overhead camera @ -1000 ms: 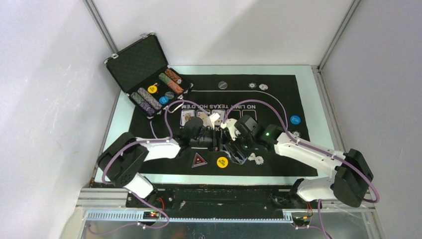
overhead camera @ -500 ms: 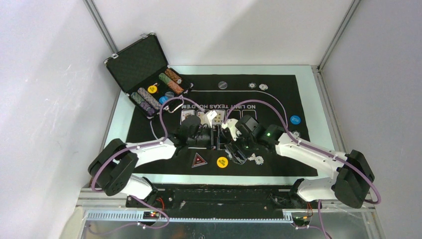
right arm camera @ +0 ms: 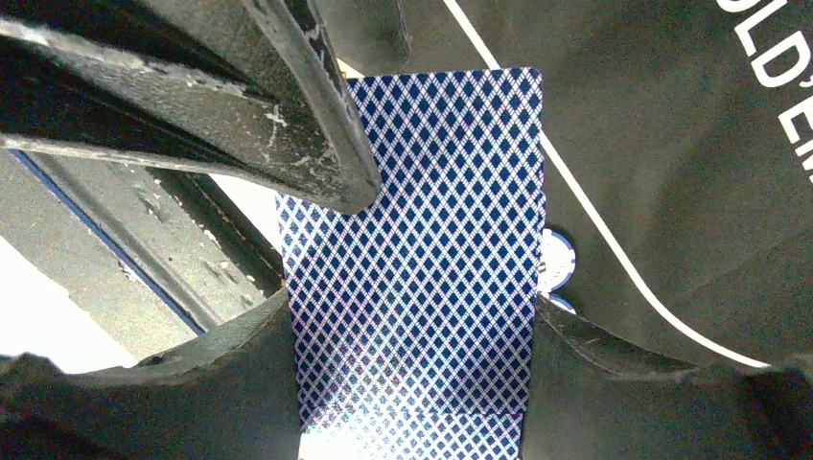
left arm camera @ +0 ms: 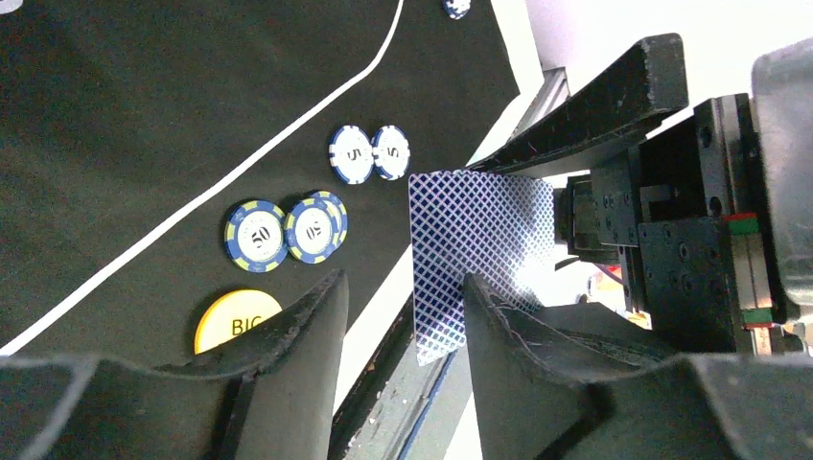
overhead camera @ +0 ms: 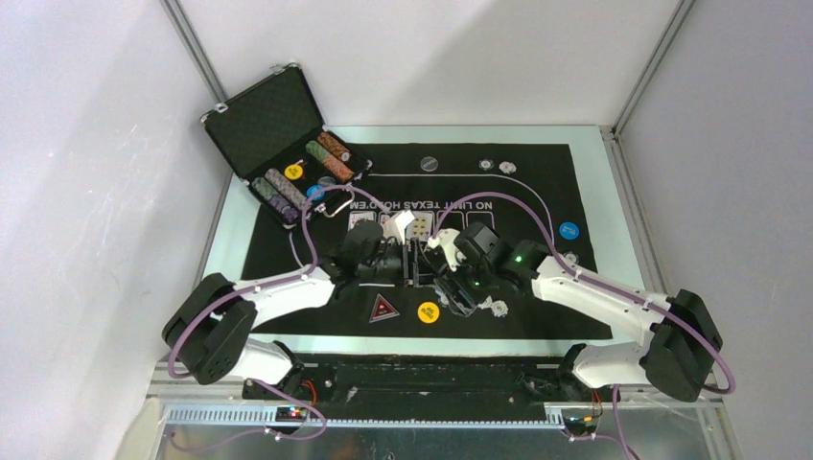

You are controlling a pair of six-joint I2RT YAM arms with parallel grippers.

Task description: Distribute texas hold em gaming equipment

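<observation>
1. At the middle of the table, a little toward the near edge, the two grippers meet above the black mat (overhead camera: 537, 192).
2. The right gripper (right arm camera: 410, 302) has its fingers pressed against the two long edges of a blue-backed playing card (right arm camera: 422, 192) and carries it above the mat. I cannot tell if it is one card or a thin pack.
3. The left gripper (left arm camera: 403, 283) is partly open and grips nothing. A corner of the card shows in its gap, and one of its fingers (right arm camera: 316, 134) crosses the card's face in the right wrist view.
4. Toward the near edge, the red-black triangle marker (overhead camera: 384, 308) and the yellow disc (overhead camera: 429, 311) lie side by side on the mat, with small poker chips (overhead camera: 494, 307) just beside them.
5. Near the right edge lies the blue disc (overhead camera: 569, 230), and toward the far edge the black disc (overhead camera: 429, 164).
6. At the far-left corner the black case (overhead camera: 264, 120) stands open, with rows of chips (overhead camera: 288, 192) inside.
</observation>
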